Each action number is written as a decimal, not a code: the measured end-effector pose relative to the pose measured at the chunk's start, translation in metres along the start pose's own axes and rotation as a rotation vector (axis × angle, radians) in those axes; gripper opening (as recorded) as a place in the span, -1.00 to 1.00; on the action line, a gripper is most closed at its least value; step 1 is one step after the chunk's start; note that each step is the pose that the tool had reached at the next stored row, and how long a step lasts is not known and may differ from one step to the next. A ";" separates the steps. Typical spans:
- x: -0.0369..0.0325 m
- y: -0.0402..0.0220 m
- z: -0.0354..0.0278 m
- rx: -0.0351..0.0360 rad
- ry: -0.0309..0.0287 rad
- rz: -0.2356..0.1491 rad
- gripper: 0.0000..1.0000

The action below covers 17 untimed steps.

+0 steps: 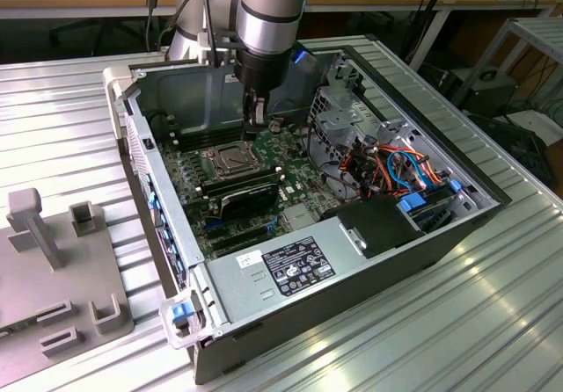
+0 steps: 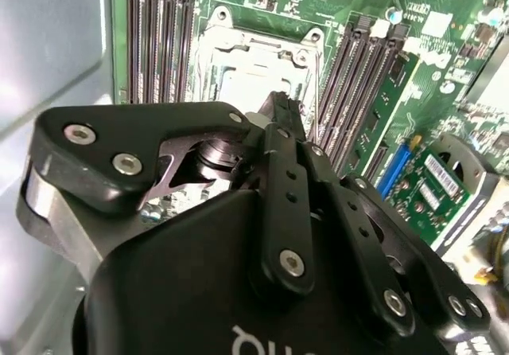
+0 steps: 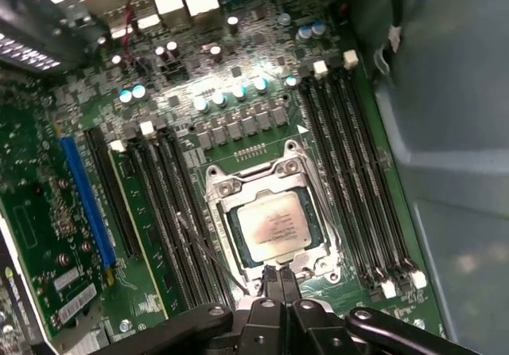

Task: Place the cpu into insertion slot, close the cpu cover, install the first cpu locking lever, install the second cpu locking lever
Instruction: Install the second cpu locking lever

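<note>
Two fingers (image 3: 275, 279) of mine are pressed together with nothing between them, their tips hovering just beside the near edge of the cpu cover (image 3: 274, 181). In the first wrist view the cpu (image 3: 273, 226) lies flat inside the insertion slot (image 3: 234, 243), its dull silver top showing through the square cut-out of the cover, which lies down flat around it. A thin wire lever (image 3: 208, 251) runs slanting beside the socket, ending close to my fingertips; I cannot tell whether it is latched.

Long black memory slots (image 3: 362, 188) flank the socket on both sides of my fingers, and a blue slot (image 3: 86, 200) sits farther off on the green motherboard (image 3: 238, 76). In the second wrist view my closed fingers (image 2: 280, 108) point down at the socket frame (image 2: 246, 56), partly hiding it.

From the exterior view, my arm (image 1: 271, 14) reaches down into the open computer case (image 1: 493, 194), with my fingers (image 1: 256, 121) just above the board beyond the socket (image 1: 229, 159). The case rests on a ribbed metal counter (image 1: 457, 322), with a grey fixture (image 1: 53, 260) well apart on the exterior view's left.
</note>
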State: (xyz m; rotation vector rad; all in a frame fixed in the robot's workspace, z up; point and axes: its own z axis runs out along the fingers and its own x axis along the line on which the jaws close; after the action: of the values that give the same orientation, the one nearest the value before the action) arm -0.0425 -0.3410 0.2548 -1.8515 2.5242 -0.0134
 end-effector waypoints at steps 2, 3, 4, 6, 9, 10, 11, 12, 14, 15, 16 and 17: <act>0.0014 -0.0005 0.0000 -0.0001 0.0000 -0.003 -0.79; 0.0026 -0.0008 0.0000 0.0000 0.0000 -0.003 -0.79; 0.0055 -0.0017 0.0000 -0.0001 0.0000 -0.003 -0.79; 0.0075 -0.0024 0.0000 0.0000 -0.0001 -0.003 -0.79; 0.0078 -0.0025 0.0000 0.0000 0.0000 -0.003 -0.79; 0.0079 -0.0025 0.0000 0.0000 0.0000 -0.003 -0.79; 0.0079 -0.0025 0.0000 0.0000 0.0000 -0.003 -0.79; 0.0080 -0.0025 0.0000 -0.0001 0.0000 -0.004 -0.79; 0.0080 -0.0025 0.0000 0.0000 0.0000 -0.006 -0.79; 0.0080 -0.0025 0.0000 0.0000 0.0000 -0.008 -0.79; 0.0081 -0.0025 0.0000 -0.0001 -0.0001 -0.009 -0.79; 0.0081 -0.0026 0.0000 0.0000 -0.0001 -0.009 -0.79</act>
State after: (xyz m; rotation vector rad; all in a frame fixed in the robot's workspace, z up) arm -0.0425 -0.3495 0.2548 -1.8629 2.5157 -0.0134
